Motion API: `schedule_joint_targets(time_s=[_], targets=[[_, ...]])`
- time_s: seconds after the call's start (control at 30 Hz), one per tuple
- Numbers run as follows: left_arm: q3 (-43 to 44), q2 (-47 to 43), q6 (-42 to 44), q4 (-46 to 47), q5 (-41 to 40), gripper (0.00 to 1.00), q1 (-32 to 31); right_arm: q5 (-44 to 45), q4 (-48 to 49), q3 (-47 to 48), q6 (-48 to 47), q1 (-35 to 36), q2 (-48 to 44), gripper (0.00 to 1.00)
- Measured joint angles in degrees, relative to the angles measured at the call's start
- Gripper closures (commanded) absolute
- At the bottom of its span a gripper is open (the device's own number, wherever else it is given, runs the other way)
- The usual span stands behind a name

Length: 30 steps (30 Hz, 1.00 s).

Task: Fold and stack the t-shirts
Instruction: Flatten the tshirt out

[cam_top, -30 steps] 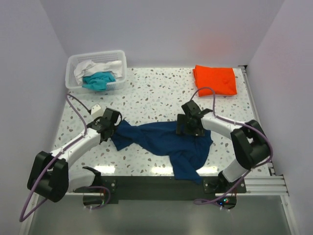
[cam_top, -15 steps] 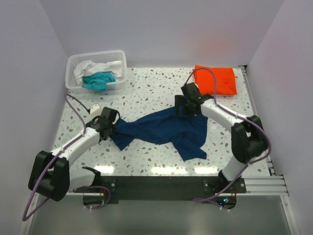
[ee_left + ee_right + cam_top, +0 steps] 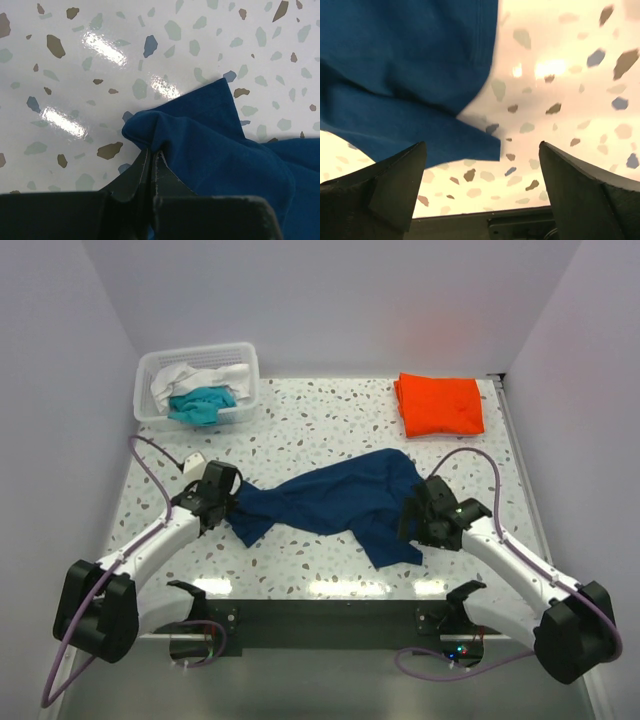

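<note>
The navy t-shirt (image 3: 335, 502) lies crumpled across the middle of the table. My left gripper (image 3: 232, 506) is shut on its left edge; the wrist view shows the jaws pinching a fold of navy cloth (image 3: 200, 135). My right gripper (image 3: 412, 523) is open and empty, low over the table at the shirt's right corner (image 3: 420, 85). The orange t-shirt (image 3: 439, 404) lies folded at the back right. The teal t-shirt (image 3: 203, 404) and the white t-shirt (image 3: 175, 378) sit in the basket.
The white slatted basket (image 3: 245, 370) stands at the back left corner. A metal rail (image 3: 520, 455) runs along the table's right edge. The speckled tabletop (image 3: 310, 420) lies between basket and orange shirt.
My right gripper moved away from the navy shirt at the back and swung toward the near right, open beside the shirt's right corner. The right part of the shirt was moved farther back. The left gripper kept its hold.
</note>
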Motion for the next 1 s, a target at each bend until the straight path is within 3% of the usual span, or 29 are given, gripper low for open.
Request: schedule_joint_targets(time_s=[0.33, 0.43, 0.53, 0.57, 0.63, 0.83, 1.0], targets=[[-0.5, -0.8, 0.1, 0.0, 0.6, 1.00, 0.0, -6.4, 5.5, -6.9, 2.3, 0.0, 3.9, 0.24], [-0.5, -0.9, 0.1, 0.0, 0.6, 1.00, 0.0, -7.5, 7.9, -7.3, 2.1, 0.0, 6.4, 0.34], [-0.5, -1.1, 0.0, 0.0, 0.6, 1.00, 0.0, -8.1, 10.6, -7.0, 1.8, -0.1, 7.4, 0.55], [-0.5, -1.2, 0.1, 0.0, 0.6, 1.00, 0.0, -8.7, 11.5, -7.0, 1.7, -0.2, 7.7, 0.77], [-0.5, -1.4, 0.1, 0.0, 0.6, 1.00, 0.0, -9.8, 13.4, -7.1, 1.8, -0.2, 8.2, 0.99], [-0.3, -1.8, 0.1, -0.4, 0.5, 1.00, 0.0, -11.2, 13.6, -6.6, 1.7, -0.2, 6.5, 1.00], [2.3, -3.6, 1.0, -2.1, 0.5, 1.00, 0.0, -6.2, 8.2, 3.1, -0.1, -0.2, 0.0, 1.00]])
